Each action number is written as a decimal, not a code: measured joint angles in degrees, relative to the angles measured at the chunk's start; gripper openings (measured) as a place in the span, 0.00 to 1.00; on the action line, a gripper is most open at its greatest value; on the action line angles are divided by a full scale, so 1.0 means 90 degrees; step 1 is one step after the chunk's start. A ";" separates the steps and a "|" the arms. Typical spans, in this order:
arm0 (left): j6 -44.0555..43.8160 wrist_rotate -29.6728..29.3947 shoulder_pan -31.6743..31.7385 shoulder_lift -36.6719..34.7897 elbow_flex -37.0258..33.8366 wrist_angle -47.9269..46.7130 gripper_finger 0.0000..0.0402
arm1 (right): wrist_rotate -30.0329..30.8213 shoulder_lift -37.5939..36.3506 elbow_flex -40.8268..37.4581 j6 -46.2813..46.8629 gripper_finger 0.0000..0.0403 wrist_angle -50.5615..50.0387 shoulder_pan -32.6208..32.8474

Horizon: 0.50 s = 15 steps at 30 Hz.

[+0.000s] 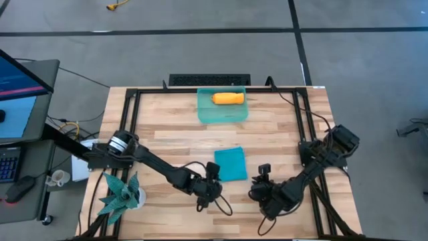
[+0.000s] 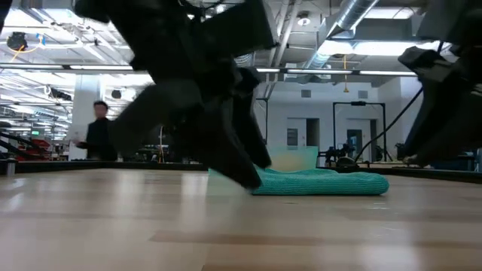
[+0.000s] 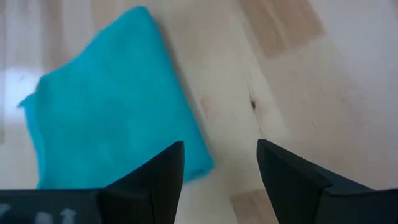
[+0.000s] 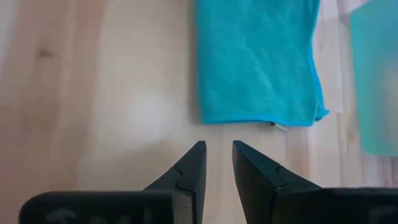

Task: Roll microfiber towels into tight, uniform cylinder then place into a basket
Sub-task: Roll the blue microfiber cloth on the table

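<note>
A teal-blue microfiber towel (image 1: 230,164) lies folded flat on the wooden table; it also shows in the low view (image 2: 324,182). At the far middle stands the sea-green basket (image 1: 207,114), with a rolled orange towel (image 1: 228,98) lying in it. My left gripper (image 3: 221,168) is open, low at the teal towel's (image 3: 106,112) near left corner. My right gripper (image 4: 219,162) is open by a narrow gap, just short of the towel's (image 4: 258,62) edge on its near right side, with nothing between its fingers. My left gripper slants down from the near left beside the teal towel's near corner (image 3: 202,165). One finger (image 3: 165,171) stands over that corner, the other over bare wood. Whether it touches the cloth, I cannot tell.
A spiky teal plant (image 1: 122,194) stands at the table's near left corner. A black metal frame (image 1: 134,100) runs around the tabletop. A monitor and keyboard sit off the table's left side. A person (image 2: 98,132) stands far off in the room.
</note>
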 joint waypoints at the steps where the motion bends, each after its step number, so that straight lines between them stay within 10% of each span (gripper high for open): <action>1: 0.0195 -0.0012 0.0003 0.0088 0.0000 0.0118 0.48 | 0.0002 0.0000 0.0000 0.0024 0.25 0.0040 0.0035; 15: 0.0376 0.0233 0.0312 0.0130 0.0015 0.0308 0.49 | -0.0005 0.0000 0.0000 -0.0012 0.25 0.1072 -0.0380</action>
